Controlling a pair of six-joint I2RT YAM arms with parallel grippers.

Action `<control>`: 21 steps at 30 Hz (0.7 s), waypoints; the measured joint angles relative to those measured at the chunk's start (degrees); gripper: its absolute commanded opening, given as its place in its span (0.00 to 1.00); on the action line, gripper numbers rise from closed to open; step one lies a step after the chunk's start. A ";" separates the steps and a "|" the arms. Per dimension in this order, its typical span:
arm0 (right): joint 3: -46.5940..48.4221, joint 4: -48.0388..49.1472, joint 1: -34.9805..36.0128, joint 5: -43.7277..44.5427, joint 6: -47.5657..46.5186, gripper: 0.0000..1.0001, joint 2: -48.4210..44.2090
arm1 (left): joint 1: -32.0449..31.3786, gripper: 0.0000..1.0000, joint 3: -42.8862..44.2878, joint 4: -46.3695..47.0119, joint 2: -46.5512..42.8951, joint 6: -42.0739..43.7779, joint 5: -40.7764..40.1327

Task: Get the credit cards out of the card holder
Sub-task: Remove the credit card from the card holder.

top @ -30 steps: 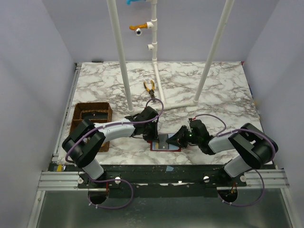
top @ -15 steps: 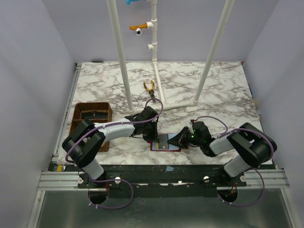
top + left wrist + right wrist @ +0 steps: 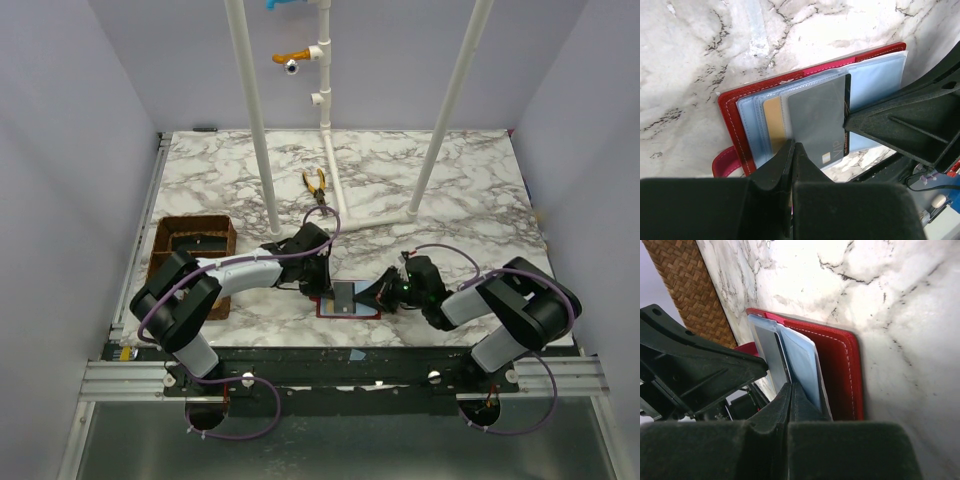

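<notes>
The red card holder (image 3: 346, 316) lies open near the table's front edge, its pale blue sleeves (image 3: 875, 80) facing up. A grey VIP card (image 3: 815, 117) sticks partway out of a sleeve, and a tan card (image 3: 772, 120) sits beside it. My left gripper (image 3: 792, 147) is shut, its tips at the near edge of the holder's sleeves. My right gripper (image 3: 790, 387) is shut on the grey card's (image 3: 767, 347) edge, opposite the left. In the top view the left gripper (image 3: 322, 289) and the right gripper (image 3: 369, 296) meet over the holder.
A brown woven tray (image 3: 190, 224) stands at the left, close behind my left arm; it also shows in the right wrist view (image 3: 677, 285). Yellow-handled pliers (image 3: 316, 182) lie further back by the white pipe frame (image 3: 255, 120). The table's front edge is right below the holder.
My right gripper has shifted slightly. The left arm and the holder have not visibly moved.
</notes>
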 measured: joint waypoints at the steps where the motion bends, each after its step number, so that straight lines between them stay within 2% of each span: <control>1: 0.00 -0.17 -0.02 0.02 -0.44 0.01 -0.09 | 0.15 0.00 -0.04 0.02 0.00 -0.02 0.09; 21: 0.96 -17.99 -0.98 5.95 -10.47 0.01 -13.33 | 1.18 0.00 -0.46 0.52 -0.09 0.02 0.90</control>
